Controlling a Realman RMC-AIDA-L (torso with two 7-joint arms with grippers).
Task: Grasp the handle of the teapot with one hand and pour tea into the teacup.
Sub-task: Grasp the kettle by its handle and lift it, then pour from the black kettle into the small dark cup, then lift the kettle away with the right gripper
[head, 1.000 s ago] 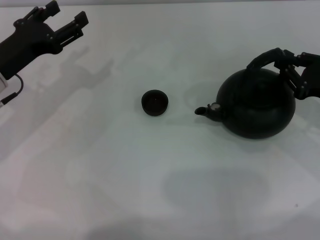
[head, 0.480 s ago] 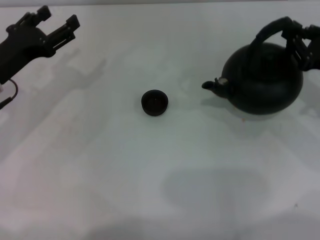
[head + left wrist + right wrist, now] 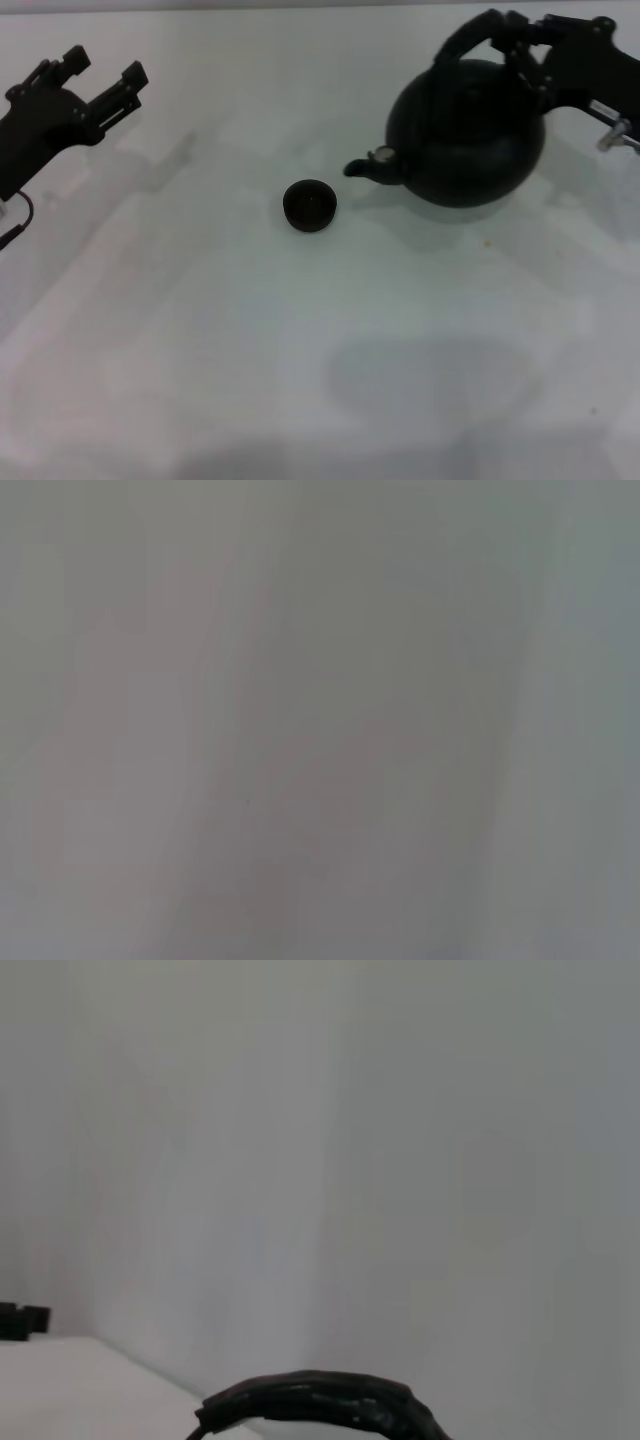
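In the head view the round black teapot (image 3: 468, 135) hangs above the white table at the upper right, its spout (image 3: 362, 168) pointing left toward the teacup. My right gripper (image 3: 522, 45) is shut on the arched black handle (image 3: 468, 38) at its right end. The handle also shows in the right wrist view (image 3: 320, 1405). The small dark teacup (image 3: 310, 205) stands on the table left of and a little below the spout, apart from it. My left gripper (image 3: 103, 72) is open and empty at the far upper left.
The white table (image 3: 320, 340) has nothing else on it. The left wrist view shows only a plain pale surface. A soft shadow lies on the table at the lower right of the middle.
My right gripper has lifted the teapot off the table and carried it left toward the teacup. My left gripper has drifted a little left and down, still open.
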